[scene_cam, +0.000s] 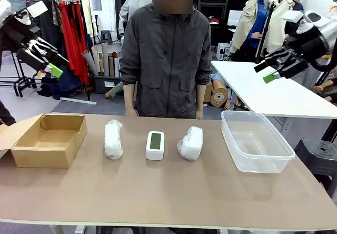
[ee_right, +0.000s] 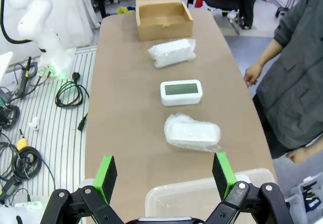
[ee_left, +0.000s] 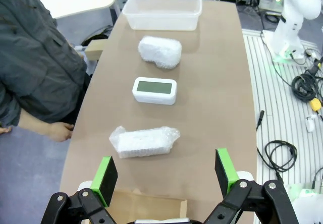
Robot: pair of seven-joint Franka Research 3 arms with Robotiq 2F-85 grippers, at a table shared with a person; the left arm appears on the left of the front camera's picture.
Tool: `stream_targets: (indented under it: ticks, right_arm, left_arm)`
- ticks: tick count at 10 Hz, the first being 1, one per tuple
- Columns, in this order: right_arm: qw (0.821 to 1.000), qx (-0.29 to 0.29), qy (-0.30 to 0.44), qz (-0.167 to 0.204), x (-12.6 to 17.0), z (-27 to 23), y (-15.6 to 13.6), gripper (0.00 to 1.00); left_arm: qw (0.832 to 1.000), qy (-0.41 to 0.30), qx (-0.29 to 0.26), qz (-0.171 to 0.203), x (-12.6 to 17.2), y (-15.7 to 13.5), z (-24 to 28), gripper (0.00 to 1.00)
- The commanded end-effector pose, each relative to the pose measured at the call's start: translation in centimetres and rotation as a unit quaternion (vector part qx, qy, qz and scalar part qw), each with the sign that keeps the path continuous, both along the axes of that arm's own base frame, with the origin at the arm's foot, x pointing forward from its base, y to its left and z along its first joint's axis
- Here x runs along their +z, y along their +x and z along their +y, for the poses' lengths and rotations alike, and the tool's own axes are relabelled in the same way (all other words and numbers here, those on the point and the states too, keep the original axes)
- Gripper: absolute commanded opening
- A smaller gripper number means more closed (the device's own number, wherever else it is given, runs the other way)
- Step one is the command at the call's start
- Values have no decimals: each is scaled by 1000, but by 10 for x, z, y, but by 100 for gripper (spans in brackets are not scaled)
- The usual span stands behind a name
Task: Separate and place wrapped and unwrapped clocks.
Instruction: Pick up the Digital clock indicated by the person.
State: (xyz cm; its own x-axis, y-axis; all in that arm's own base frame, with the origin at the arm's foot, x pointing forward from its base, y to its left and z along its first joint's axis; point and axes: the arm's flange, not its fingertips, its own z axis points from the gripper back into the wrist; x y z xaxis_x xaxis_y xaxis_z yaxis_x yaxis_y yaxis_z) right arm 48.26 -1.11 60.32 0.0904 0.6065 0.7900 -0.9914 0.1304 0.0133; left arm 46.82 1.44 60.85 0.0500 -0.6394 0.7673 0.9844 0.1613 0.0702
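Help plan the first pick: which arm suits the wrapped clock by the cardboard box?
Likely left: left pincer hangs open over the cardboard box beside that wrapped clock; right pincer over the clear tub.

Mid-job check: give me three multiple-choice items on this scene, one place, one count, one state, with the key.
1. What lies between the two wrapped bundles?
A. cardboard box
B. bare clock
C. plastic tub

2. How many wrapped bundles are on the table?
A. one
B. two
C. three

3. The left tool is:
A. open, empty
B. shut on a bundle
C. shut on the clock

Key: 1 B, a bundle lies on each side of the clock; 2 B, just those two in the row; 3 A, its green pads stand wide apart, gripping nothing.
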Motion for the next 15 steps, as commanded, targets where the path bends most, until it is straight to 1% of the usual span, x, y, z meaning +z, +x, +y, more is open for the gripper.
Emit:
stream_targets:
  ticks: [1, 2, 15]
  right_arm:
    - [1000, -7, 14, -14, 5, 1, 4, 100]
    - [1000, 0, 0, 0, 0, 0, 0, 100]
    - [1000, 0, 0, 0, 0, 0, 0, 100]
  left_arm:
    - [1000, -19, 4, -11, 5, 3, 1, 100]
    - [1000, 0, 0, 0, 0, 0, 0, 100]
    - [1000, 0, 0, 0, 0, 0, 0, 100]
